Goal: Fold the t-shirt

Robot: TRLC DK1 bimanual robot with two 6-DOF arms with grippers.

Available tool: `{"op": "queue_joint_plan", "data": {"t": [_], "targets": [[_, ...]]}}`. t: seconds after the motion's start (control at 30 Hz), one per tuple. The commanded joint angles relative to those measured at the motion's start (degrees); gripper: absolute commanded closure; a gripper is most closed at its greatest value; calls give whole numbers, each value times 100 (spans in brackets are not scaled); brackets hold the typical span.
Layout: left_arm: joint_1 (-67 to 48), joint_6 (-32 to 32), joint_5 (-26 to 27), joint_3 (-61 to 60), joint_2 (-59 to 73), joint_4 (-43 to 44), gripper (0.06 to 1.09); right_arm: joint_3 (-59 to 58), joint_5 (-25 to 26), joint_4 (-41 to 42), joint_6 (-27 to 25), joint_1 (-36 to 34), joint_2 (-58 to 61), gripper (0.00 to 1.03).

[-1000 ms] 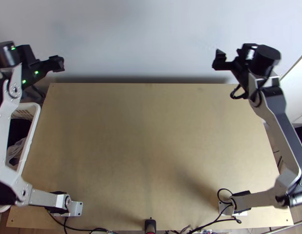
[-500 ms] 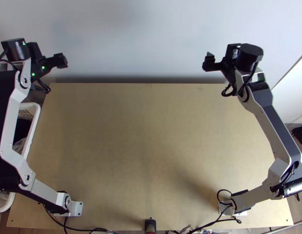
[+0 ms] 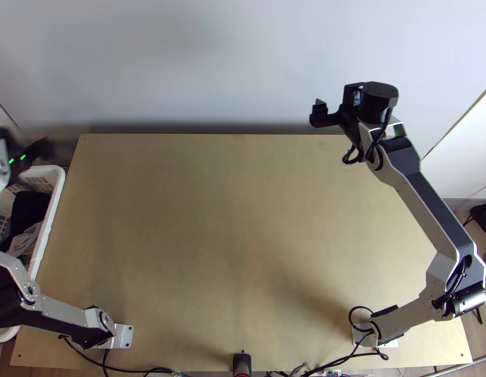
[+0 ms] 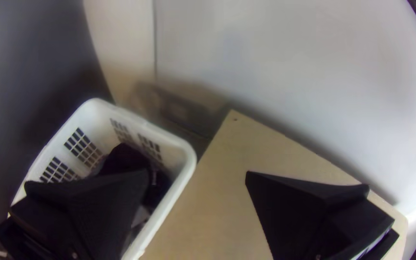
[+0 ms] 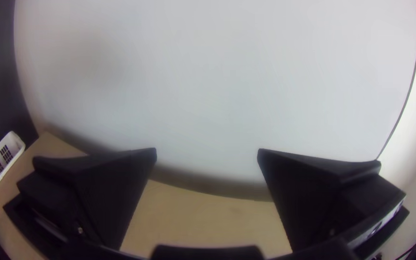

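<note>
1. Hanging at the far left in the top view, the left gripper appears blurred at the far end of a white basket, which stands beside the desk. The right gripper is at the desk's far side, in front of the pale wall. Bunched dark cloth and pale cloth lie in the basket; whether either is the t-shirt, I cannot tell.
2. In the left wrist view, the left gripper has its jaws spread wide with nothing between them. One is seen against the basket and its dark cloth, the other against the desk by its far corner.
3. In the right wrist view, the right gripper also has its jaws wide apart and holds nothing. Between them show the wall and the desk's far edge.
</note>
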Motion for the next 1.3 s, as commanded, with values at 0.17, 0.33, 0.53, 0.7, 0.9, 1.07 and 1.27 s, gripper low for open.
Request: {"op": "queue_joint_plan", "data": {"t": [0.17, 0.33, 0.53, 0.7, 0.9, 1.07, 1.27], "targets": [[1795, 901, 70, -1594, -104, 901, 11, -83, 103, 156, -13, 259, 68, 5], [2147, 1314, 70, -2016, -95, 1156, 11, -144, 147, 156, -30, 312, 60, 5], [2560, 1841, 70, -2481, -78, 1463, 11, -215, 226, 156, -48, 365, 51, 5], [2920, 2333, 61, -2596, 142, 1613, 11, -250, 287, 156, -74, 426, 60, 5], [3280, 2843, 70, -2736, 397, 1762, 11, -259, 419, 270, -144, 514, 104, 5], [3360, 3160, 70, -2903, 643, 1964, 11, -241, 586, 340, -259, 629, 183, 5], [3386, 3362, 70, -3114, 880, 2342, 11, -224, 797, 463, -391, 725, 253, 5]]}}
